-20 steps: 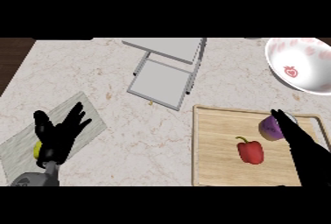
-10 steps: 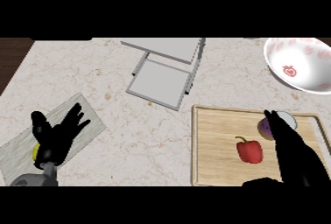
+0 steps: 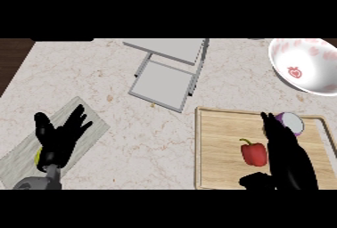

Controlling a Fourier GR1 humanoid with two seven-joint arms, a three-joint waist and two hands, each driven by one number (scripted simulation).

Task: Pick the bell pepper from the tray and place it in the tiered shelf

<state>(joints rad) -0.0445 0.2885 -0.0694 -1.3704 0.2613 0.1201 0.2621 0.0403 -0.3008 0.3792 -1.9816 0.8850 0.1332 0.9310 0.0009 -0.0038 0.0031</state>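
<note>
Head view: red pepper (image 3: 254, 152) lies on wooden tray (image 3: 217, 151), lower right of table (image 3: 132, 129). R. hand (image 3: 286, 151) just beside pepper, fingers straight, grasping nothing. L. hand (image 3: 58, 138) rests open, lower left. Grey shelf (image 3: 168, 71) at top centre, just off tray's upper left corner.

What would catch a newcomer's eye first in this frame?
The red bell pepper on the wooden tray at lower right, with the right hand right beside it, fingers straight, pointing up the tray. Next, the big white bowl with red strawberry prints at the upper right corner, and the grey tiered shelf at top centre. The left hand rests open at lower left over a grey mat.
</note>
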